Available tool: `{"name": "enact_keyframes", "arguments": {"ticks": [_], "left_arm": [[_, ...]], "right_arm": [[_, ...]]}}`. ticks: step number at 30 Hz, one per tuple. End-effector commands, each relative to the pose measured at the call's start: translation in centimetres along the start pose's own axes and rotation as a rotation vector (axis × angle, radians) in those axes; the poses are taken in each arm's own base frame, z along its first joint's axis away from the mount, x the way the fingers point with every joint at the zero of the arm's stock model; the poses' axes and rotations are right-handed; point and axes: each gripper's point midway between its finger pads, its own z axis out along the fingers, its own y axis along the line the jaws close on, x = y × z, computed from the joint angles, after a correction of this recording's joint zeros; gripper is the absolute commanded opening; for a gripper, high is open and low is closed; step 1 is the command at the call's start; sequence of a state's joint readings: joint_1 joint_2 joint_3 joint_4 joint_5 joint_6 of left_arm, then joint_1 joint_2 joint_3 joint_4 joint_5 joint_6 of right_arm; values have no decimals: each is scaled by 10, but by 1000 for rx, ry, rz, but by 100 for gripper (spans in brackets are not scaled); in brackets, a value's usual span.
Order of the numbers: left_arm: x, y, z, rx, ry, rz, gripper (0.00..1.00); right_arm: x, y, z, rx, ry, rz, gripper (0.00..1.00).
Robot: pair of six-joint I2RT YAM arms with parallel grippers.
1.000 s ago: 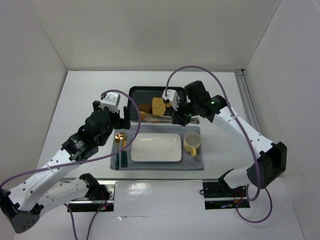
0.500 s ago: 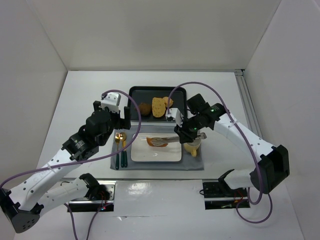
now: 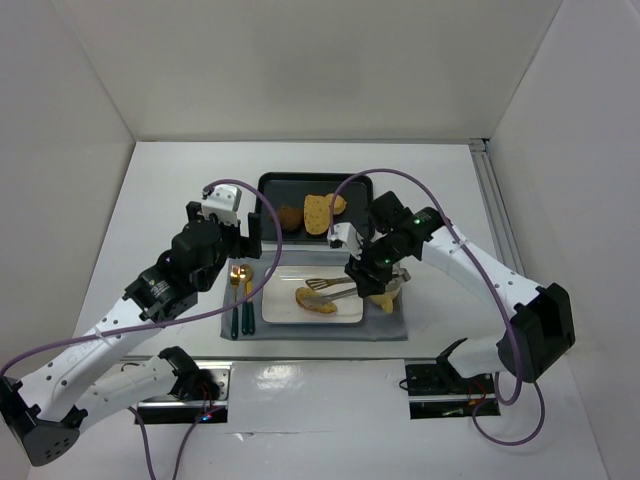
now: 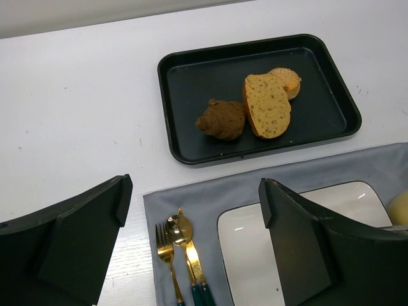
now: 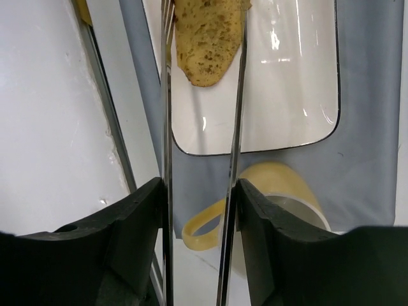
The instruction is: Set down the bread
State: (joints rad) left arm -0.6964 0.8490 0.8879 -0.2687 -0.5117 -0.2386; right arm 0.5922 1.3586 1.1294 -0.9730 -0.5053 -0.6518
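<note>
The bread (image 3: 315,300), a small oval slice with a brown crust, lies on the white plate (image 3: 285,311). In the right wrist view the bread (image 5: 203,44) sits between the tips of the metal tongs (image 5: 167,127). My right gripper (image 3: 365,280) is shut on the tongs (image 3: 335,288), whose arms stand apart; the gripper (image 5: 199,191) is over the plate's right end (image 5: 287,95). My left gripper (image 3: 255,240) is open and empty, to the left of the plate; in its own view the gripper (image 4: 196,199) hangs over the mat.
A black tray (image 3: 275,185) behind the plate holds a larger pale slice (image 3: 317,213), a round bun (image 3: 337,204) and a dark croissant (image 3: 290,216). A yellow mug (image 3: 385,290) stands right of the plate. Gold cutlery (image 3: 240,290) lies left of it on the grey mat (image 3: 385,325).
My right gripper has carried the bread in the tongs from the tray to the plate and lowered it there. The left arm has not moved.
</note>
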Motion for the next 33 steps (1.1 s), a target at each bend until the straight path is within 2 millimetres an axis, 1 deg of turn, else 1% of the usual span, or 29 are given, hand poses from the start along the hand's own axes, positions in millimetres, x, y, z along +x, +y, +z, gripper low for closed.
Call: {"name": "enact_keyframes", "arguments": {"ticks": [1, 2, 4, 5, 6, 10, 13, 14, 15, 17, 18, 19, 20, 21, 23, 24, 25, 26, 27, 28, 29, 30, 31, 32, 33], "left_arm": [[-10, -3, 1, 11, -40, -20, 100], [-10, -3, 1, 11, -40, -20, 100], [-10, -3, 1, 11, -40, -20, 100], [-10, -3, 1, 11, -40, -20, 100], [-10, -3, 1, 11, -40, -20, 100], [-10, -3, 1, 11, -40, -20, 100], [-10, -3, 1, 11, -40, -20, 100], [-10, -3, 1, 11, -40, -20, 100], [-9, -5, 1, 20, -38, -19, 100], [-9, -5, 1, 20, -38, -19, 100], [-9, -5, 1, 20, -38, -19, 100], [-9, -5, 1, 20, -38, -19, 100], [-9, -6, 0, 29, -37, -19, 100], [-9, -6, 0, 29, -37, -19, 100], [-9, -8, 0, 38, -36, -19, 100], [-9, -8, 0, 38, -36, -19, 100], [-9, -10, 0, 47, -34, -19, 100], [-9, -10, 0, 47, -34, -19, 100], [-9, -11, 0, 56, -33, -19, 100], [-9, -11, 0, 56, -33, -19, 100], [-6, -14, 2, 68, -23, -14, 100], [-6, -14, 2, 68, -22, -14, 100], [-10, -16, 1, 79, -29, -18, 100], [-7, -18, 3, 86, -20, -14, 100], [-7, -18, 3, 86, -20, -14, 100]], "right_arm": [[-13, 4, -7, -4, -23, -30, 58], [-11, 5, -8, -9, -16, -26, 60], [-14, 4, -10, -4, -24, -31, 63], [-19, 4, -14, 8, -40, -42, 63], [-19, 4, -14, 8, -40, -42, 63], [-35, 6, -33, 45, -94, -69, 63], [-55, 5, -60, 123, -162, -100, 62], [-57, 3, -72, 157, -178, -102, 62], [-65, -1, -85, 190, -212, -110, 61], [-64, -16, -102, 286, -239, -76, 59], [-69, -24, -113, 351, -283, -84, 59], [-67, -31, -118, 399, -300, -55, 58], [-62, -43, -124, 468, -305, -30, 58], [-57, -59, -137, 555, -353, -5, 58], [-45, -83, -156, 681, -401, 73, 58], [-35, -102, -183, 793, -455, 120, 58], [-16, -114, -183, 839, -452, 181, 58], [-6, -121, -187, 854, -480, 228, 58], [20, -135, -198, 913, -483, 313, 58], [36, -142, -193, 925, -495, 348, 58], [48, -148, -194, 942, -505, 389, 58], [67, -160, -204, 1002, -521, 433, 58], [89, -168, -190, 992, -499, 484, 58], [101, -173, -186, 996, -499, 519, 58], [116, -182, -189, 1025, -501, 558, 58]]}}
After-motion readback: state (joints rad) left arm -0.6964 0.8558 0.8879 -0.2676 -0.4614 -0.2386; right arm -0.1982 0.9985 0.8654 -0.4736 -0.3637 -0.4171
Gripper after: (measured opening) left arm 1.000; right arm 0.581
